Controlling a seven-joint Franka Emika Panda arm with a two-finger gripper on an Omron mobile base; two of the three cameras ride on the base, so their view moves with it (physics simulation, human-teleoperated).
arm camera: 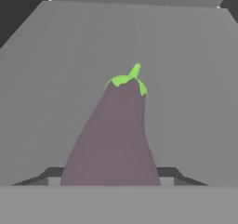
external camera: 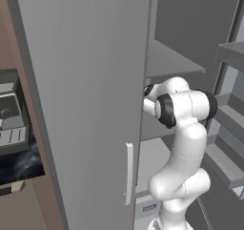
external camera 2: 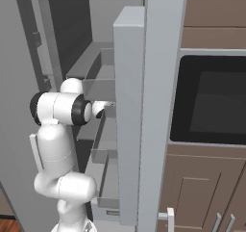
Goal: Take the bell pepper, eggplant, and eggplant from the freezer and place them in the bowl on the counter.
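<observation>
Purple eggplant [arm camera: 114, 135] lies on a grey freezer [external camera: 86, 81] shelf just ahead of our hand — smooth, firm, likely slippery. We'd grip its broad belly; whether the hand holds it, we cannot tell.

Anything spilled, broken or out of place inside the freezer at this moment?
Nothing stands out. In the hand view the eggplant looks whole, green stem pointing away from the camera, over a clean grey shelf. The freezer door stands open, as the task needs.

One eggplant [arm camera: 114, 139], one open freezer [external camera: 86, 105], one arm [external camera: 183, 143].
</observation>
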